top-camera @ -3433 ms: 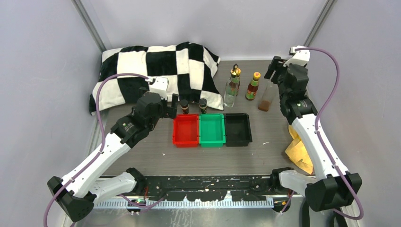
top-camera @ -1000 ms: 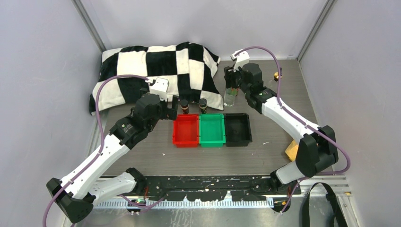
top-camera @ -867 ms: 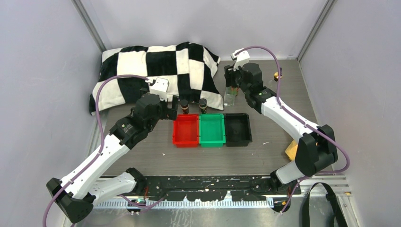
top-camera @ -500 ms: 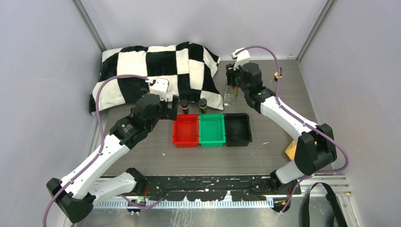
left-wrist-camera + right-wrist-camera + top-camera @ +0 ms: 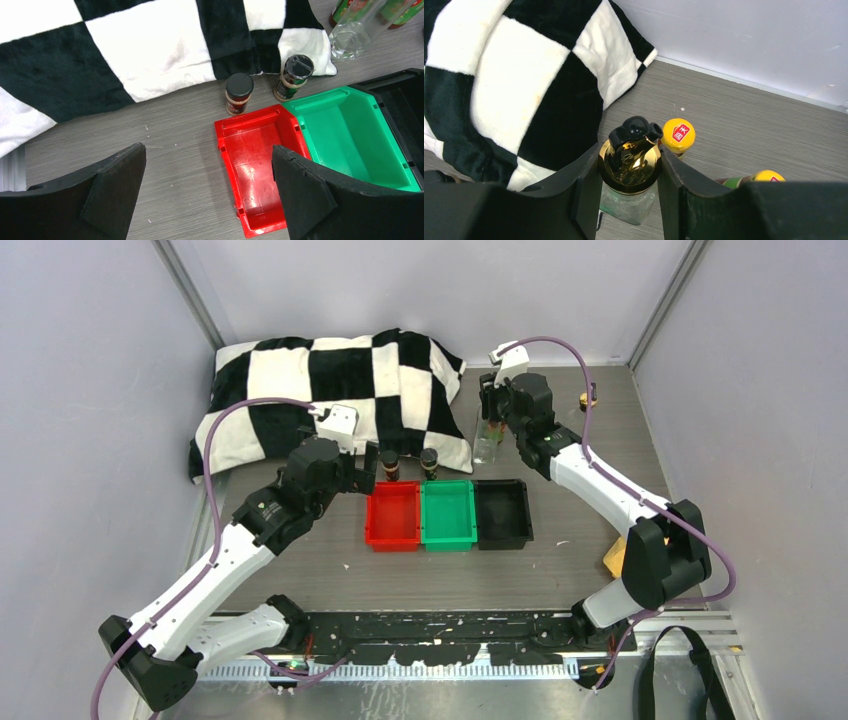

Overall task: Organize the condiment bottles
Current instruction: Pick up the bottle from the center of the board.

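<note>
Beside the red tray (image 5: 250, 165), left fingers (image 5: 112, 192) gape wide, empty; two dark bottles (image 5: 239, 92) stand just beyond. Farther back, right fingers (image 5: 586, 195) pinch the gold top (image 5: 630, 162) of the clear glass bottle (image 5: 629, 207). Grasp looks set; next: lift straight, clear of the yellow-capped neighbours (image 5: 678, 135).

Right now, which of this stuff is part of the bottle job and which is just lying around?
Job: glass bottle, left dark bottle, right dark bottle, yellow-cap bottle, second yellow-cap bottle.
Lying about: pillow, red tray, green tray, black tray, yellow cloth.
</note>
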Tool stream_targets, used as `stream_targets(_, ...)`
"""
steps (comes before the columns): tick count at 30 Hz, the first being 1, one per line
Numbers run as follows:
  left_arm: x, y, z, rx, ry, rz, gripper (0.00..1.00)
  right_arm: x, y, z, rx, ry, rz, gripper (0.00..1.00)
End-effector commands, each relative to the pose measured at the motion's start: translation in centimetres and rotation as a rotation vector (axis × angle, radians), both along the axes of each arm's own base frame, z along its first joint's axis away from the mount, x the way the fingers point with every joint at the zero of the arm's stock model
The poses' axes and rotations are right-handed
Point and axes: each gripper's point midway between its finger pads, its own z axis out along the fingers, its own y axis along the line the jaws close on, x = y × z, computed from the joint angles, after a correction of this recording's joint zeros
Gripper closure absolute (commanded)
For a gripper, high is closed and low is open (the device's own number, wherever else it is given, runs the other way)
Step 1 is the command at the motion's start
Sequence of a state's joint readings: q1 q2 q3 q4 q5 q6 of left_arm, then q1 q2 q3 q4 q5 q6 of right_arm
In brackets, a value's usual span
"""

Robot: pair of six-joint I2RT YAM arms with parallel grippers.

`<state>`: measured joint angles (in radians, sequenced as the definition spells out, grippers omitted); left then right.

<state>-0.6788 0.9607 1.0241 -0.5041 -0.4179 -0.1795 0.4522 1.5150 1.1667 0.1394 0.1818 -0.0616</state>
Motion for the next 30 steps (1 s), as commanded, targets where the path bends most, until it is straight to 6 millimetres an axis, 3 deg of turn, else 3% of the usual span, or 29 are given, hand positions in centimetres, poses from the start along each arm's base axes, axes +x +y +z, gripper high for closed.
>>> stream_targets(1, 0.4, -0.6, 0.8, -0.035, -0.033, -0.009, 0.03, 0.5, 0.2, 1.5, 0.014, -0.043, -0.007, 0.99)
stream_targets(30, 0.4, -0.7, 0.8, -0.036, -0.033, -0.01, 0.03, -0.3, 0.1, 6.0, 0.023, -0.114, 0.018, 0.99)
